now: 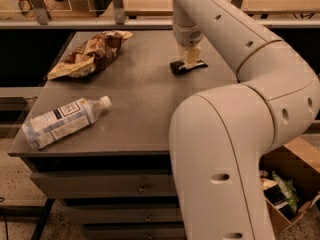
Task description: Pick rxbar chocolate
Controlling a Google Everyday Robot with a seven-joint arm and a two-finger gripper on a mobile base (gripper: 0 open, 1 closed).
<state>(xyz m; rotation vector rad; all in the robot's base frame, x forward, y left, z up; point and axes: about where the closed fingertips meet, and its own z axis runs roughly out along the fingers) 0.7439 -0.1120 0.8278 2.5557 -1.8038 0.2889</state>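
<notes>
The rxbar chocolate (pixel 181 67) is a small flat black bar lying on the grey table (pixel 140 114) at its far right side. My gripper (pixel 190 59) hangs from the white arm straight down onto the bar, its pale fingers (pixel 191 55) standing over the bar's middle and covering part of it. The bar rests on the table.
A brown-and-tan crinkled snack bag (pixel 90 54) lies at the far left. A clear plastic bottle with a white label (pixel 62 121) lies on its side near the front left edge. My arm's large white links fill the right. A cardboard box (pixel 287 194) sits on the floor at lower right.
</notes>
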